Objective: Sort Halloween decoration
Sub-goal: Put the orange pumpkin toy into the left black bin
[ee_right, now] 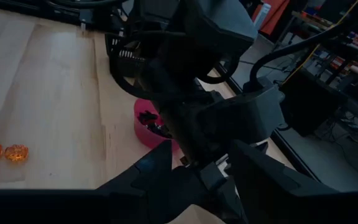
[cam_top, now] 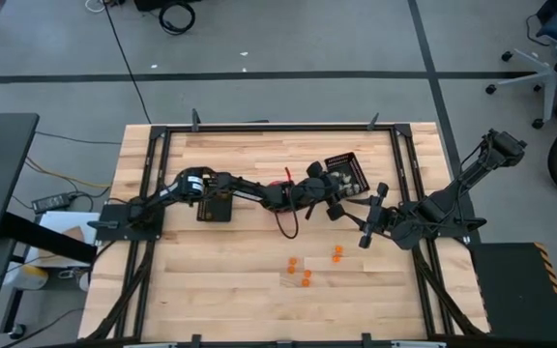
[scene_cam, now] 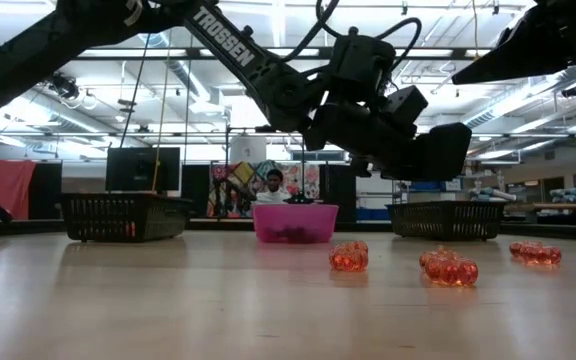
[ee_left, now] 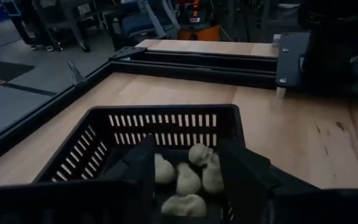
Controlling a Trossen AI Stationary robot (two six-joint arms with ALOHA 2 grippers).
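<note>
Over the far-right black tray (ee_left: 166,121), whitish-grey trinkets (ee_left: 188,177) lie inside, below the left gripper (ee_left: 185,171), whose fingers stand spread and empty; lifting straight up should clear the tray's walls. Orange trinkets (cam_top: 306,275) wait on open near table (cam_top: 220,290). Right gripper (ee_right: 197,168) hovers spread near the black tray.

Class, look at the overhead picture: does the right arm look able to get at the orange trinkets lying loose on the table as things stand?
Probably yes. The orange trinkets lie on bare wood below the right gripper, whose fingers stand open. The left gripper is occupied over the black tray, so nothing blocks that path.
</note>
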